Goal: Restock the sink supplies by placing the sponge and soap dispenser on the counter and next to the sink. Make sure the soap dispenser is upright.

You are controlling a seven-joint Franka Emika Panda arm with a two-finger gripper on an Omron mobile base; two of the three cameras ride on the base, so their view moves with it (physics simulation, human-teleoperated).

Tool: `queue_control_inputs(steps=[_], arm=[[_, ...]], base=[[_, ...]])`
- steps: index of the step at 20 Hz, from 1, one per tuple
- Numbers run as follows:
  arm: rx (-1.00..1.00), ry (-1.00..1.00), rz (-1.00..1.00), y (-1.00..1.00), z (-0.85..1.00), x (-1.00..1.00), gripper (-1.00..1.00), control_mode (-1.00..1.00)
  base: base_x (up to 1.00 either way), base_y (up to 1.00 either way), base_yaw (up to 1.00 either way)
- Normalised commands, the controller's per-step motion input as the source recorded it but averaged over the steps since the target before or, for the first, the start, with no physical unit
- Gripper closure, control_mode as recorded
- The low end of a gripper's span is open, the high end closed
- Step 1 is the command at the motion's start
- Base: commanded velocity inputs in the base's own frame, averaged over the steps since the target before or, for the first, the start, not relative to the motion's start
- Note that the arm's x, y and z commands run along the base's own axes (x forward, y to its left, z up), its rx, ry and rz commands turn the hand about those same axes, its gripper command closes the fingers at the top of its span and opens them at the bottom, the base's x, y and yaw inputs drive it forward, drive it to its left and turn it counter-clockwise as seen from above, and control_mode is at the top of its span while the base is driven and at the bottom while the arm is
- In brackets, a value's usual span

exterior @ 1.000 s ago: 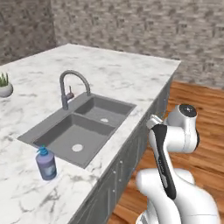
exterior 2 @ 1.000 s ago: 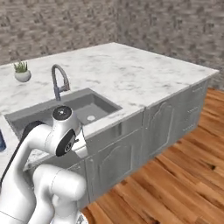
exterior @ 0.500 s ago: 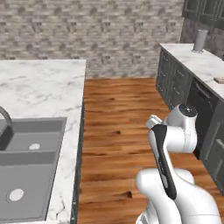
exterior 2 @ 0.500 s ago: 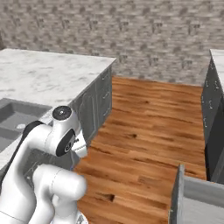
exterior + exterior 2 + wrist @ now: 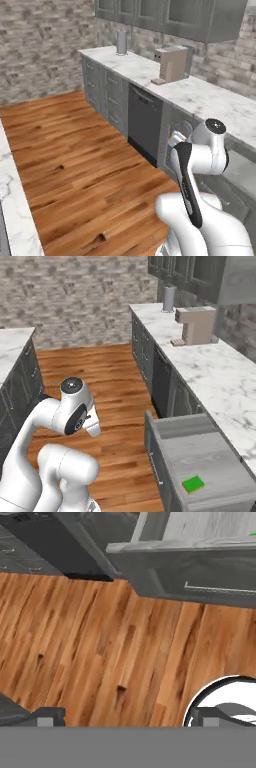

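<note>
The bright green sponge [image 5: 193,484] lies flat inside an open grey drawer [image 5: 210,448] at the lower right of the right base view; a sliver of green [image 5: 253,533] shows over the drawer's front in the hand view. My gripper [image 5: 125,717] hangs over the wooden floor, well short of the drawer, open, its fingertips [image 5: 47,715] wide apart with nothing between them. The arm is folded close to the base. An edge of the island counter [image 5: 12,200] runs along the left. The soap dispenser and the sink are out of view.
A long marble wall counter [image 5: 200,363] over grey cabinets carries a boxy coffee machine [image 5: 196,324] and a metal canister [image 5: 170,299]. A dark dishwasher front [image 5: 144,122] sits below it. Wooden floor [image 5: 75,150] separates the two counters.
The whole picture has swung: the base has turned from the sink island toward the wall counter and the open drawer. The arm keeps its folded pose.
</note>
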Motion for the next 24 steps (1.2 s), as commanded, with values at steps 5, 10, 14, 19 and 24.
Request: queue_control_inputs(steps=[5, 10, 14, 19, 24], arm=[[0.00, 0.00, 0.00, 0.00, 0.00, 0.00, -1.00, 1.00], [0.00, 0.00, 0.00, 0.00, 0.00, 0.00, -1.00, 1.00], [0.00, 0.00, 0.00, 0.00, 0.00, 0.00, -1.00, 1.00], [0.00, 0.00, 0.00, 0.00, 0.00, 0.00, -1.00, 1.00], [0.00, 0.00, 0.00, 0.00, 0.00, 0.00, -1.00, 1.00]], base=[[0.00, -0.17, -0.69], [0.09, -0.09, -0.59], [0.39, -0.11, -0.27], [0.40, -0.31, -0.17], [0.15, 0.23, -0.35]])
